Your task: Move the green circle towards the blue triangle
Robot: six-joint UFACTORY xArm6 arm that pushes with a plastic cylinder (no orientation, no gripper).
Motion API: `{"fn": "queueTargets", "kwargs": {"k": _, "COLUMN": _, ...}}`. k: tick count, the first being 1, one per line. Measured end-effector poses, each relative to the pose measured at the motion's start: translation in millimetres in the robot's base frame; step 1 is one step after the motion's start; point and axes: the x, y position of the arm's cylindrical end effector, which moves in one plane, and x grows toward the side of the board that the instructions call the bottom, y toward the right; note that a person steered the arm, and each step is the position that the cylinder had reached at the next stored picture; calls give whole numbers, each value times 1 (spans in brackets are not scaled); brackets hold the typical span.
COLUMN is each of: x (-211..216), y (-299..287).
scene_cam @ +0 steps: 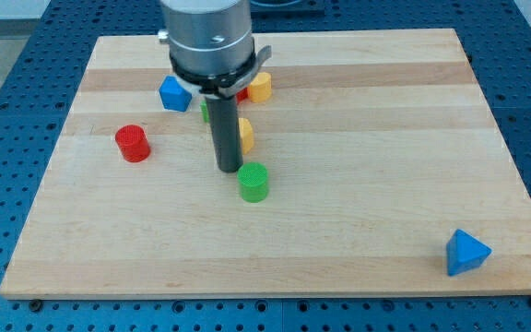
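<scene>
The green circle (253, 182) is a short green cylinder near the board's middle. The blue triangle (466, 252) sits far off at the view's bottom right corner of the board. My tip (229, 169) is the lower end of the dark rod. It stands just to the upper left of the green circle, close to it or touching it; I cannot tell which.
A red cylinder (133, 143) stands at the view's left. A blue block (174, 93) lies at the upper left of the rod. A yellow block (261, 87), a second yellow block (244, 135) and a green block (206, 111) are partly hidden behind the rod. A red block beside the upper yellow one is mostly hidden. The wooden board (358, 166) ends near the blue triangle.
</scene>
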Motion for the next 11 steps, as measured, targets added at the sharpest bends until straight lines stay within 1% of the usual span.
{"fn": "queueTargets", "kwargs": {"k": 1, "x": 27, "y": 16}}
{"fn": "queueTargets", "kwargs": {"k": 2, "x": 29, "y": 54}}
{"fn": "queueTargets", "kwargs": {"k": 4, "x": 50, "y": 76}}
{"fn": "queueTargets", "kwargs": {"k": 5, "x": 54, "y": 96}}
{"fn": "queueTargets", "kwargs": {"k": 6, "x": 35, "y": 102}}
{"fn": "queueTargets", "kwargs": {"k": 7, "x": 26, "y": 107}}
{"fn": "queueTargets", "kwargs": {"k": 8, "x": 24, "y": 140}}
{"fn": "queueTargets", "kwargs": {"k": 10, "x": 45, "y": 204}}
{"fn": "queueTargets", "kwargs": {"k": 11, "x": 53, "y": 220}}
